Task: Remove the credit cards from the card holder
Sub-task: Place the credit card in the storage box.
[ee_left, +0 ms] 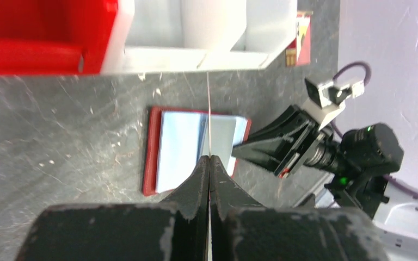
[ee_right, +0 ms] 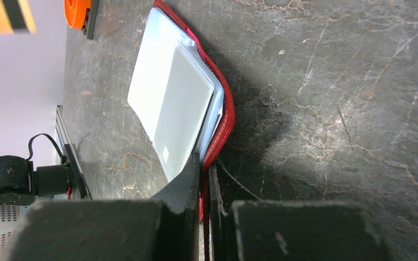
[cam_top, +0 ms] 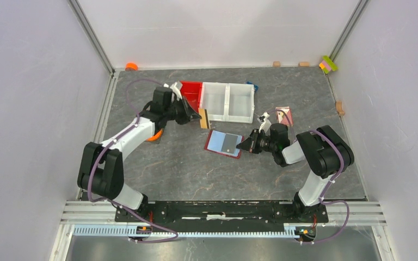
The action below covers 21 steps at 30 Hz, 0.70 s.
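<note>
The dark red card holder (cam_top: pixel 213 147) lies open on the table, pale blue lining up, with a pale grey card (cam_top: pixel 229 142) in its right half. My right gripper (cam_top: pixel 245 145) is shut on the holder's right edge; in the right wrist view the jaws (ee_right: pixel 204 169) pinch the red rim (ee_right: pixel 226 117) beside the grey card (ee_right: pixel 182 109). My left gripper (cam_top: pixel 198 116) is shut on the tan-orange card (cam_top: pixel 204 118) and holds it above the table near the white bins. In the left wrist view that card (ee_left: pixel 209 109) shows edge-on above the holder (ee_left: pixel 152 147). The black card is hidden.
A red bin (cam_top: pixel 191 92) and two white bins (cam_top: pixel 228 100) stand behind the holder. A pink-and-white patterned card (cam_top: pixel 284 115) lies at the right. An orange object (cam_top: pixel 155 136) sits under the left arm. Small blocks (cam_top: pixel 328 64) line the far edge.
</note>
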### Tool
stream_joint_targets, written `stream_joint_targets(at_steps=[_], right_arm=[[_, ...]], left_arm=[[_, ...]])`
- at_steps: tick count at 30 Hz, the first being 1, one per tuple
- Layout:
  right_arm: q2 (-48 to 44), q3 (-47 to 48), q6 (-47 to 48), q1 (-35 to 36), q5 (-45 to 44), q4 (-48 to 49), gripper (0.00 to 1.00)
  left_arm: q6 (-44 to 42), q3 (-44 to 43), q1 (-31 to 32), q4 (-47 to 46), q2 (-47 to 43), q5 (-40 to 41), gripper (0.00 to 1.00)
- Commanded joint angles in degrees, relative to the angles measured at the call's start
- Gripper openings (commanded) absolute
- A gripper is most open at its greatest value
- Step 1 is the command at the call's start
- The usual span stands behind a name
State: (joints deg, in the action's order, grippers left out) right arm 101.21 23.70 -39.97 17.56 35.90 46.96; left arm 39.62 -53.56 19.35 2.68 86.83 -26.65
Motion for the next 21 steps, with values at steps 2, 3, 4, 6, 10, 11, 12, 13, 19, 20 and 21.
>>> stream_joint_targets(at_steps=[2, 3, 4, 6, 10, 11, 12, 13, 19, 20, 21], right_arm=[[-1.54, -0.65, 1.94, 0.28, -2.06, 0.35, 0.01], [-1.67, -0.64, 2.05, 0.31, -2.21, 0.25, 0.01], [-1.71, -0.68, 2.13, 0.32, -2.32, 0.11, 0.01], [-1.63, -0.58, 2.27, 0.41, -2.5, -0.11, 0.01], [-1.88, -0.56, 2.55, 0.48, -2.46, -0.32, 0.01], [-1.98, -0.54, 2.63, 0.45, -2.63, -0.5, 0.0], [-2.03, -0.5, 2.81, 0.4, -2.76, -0.7, 0.0], [-2.14, -0.42, 2.97, 0.41, -2.85, -0.94, 0.0], [-2.16, -0.32, 3.2, 0.41, -2.9, -1.32, 0.0], [-2.18, -0.31, 3.16, 0.43, -2.86, -1.32, 0.0], [-2.12, -0.37, 3.14, 0.45, -2.84, -1.31, 0.0]], left_arm=[[-8.36, -14.1, 0.06, 18.06, 0.78, 12.26, 0.02], [-9.02, -15.88, -0.05, 19.36, 1.23, 14.24, 0.02], [-9.61, -17.92, -0.03, 20.7, 1.88, 16.1, 0.02], [-10.52, -21.89, -0.23, 22.82, 3.94, 18.66, 0.02], [-12.07, -30.71, -1.74, 27.72, 8.77, 20.85, 0.02], [-12.76, -33.65, -1.99, 29.72, 9.92, 21.99, 0.02], [-13.45, -36.47, -2.12, 31.71, 11.26, 23.19, 0.02], [-14.36, -38.6, -2.25, 33.25, 12.62, 24.59, 0.02], [-17.08, -51.74, -2.13, 42.12, 20.19, 29.1, 0.02], [-17.49, -53.42, -2.13, 43.63, 21.58, 29.65, 0.02], [-17.89, -55.06, -2.13, 44.54, 22.9, 30.2, 0.02]])
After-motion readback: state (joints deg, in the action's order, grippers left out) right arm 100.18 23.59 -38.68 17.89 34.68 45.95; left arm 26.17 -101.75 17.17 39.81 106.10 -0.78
